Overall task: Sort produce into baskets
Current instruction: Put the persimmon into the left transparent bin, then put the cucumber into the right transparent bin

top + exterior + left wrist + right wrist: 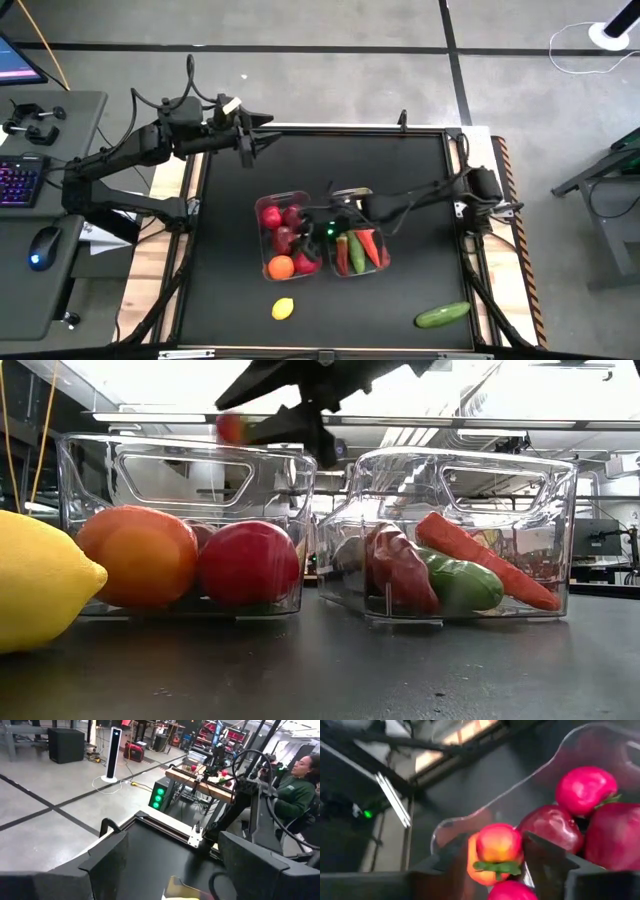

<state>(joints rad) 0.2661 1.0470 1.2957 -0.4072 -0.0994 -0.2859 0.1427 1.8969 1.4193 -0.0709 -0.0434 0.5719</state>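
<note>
Two clear baskets stand mid-table. The left basket [285, 197] [180, 460] holds red apples [585, 787] and an orange [281, 266]. The right basket [384, 262] [460, 470] holds a carrot [490, 565], a green cucumber and a dark red piece. My right gripper [313, 225] [495, 865] is above the left basket, shut on a small red-and-yellow apple [497, 845]. My left gripper [258, 142] [182, 870] is open and empty above the table's far left part. A lemon [283, 309] and a cucumber [442, 315] lie near the front edge. My right gripper pinches the small red-and-yellow apple by its two opposite sides [517, 847] between its two fingers. The fingers come slanting from the table's right side. The apple is lifted clear above the left basket [230, 428], its green leaf [496, 866] turned toward the wrist.
The black table top has a raised frame [330, 128] around it. A desk with a keyboard [20, 180] and a mouse stands left of the table. A person [300, 780] sits beyond the far edge in the left wrist view. Bare table lies around the baskets.
</note>
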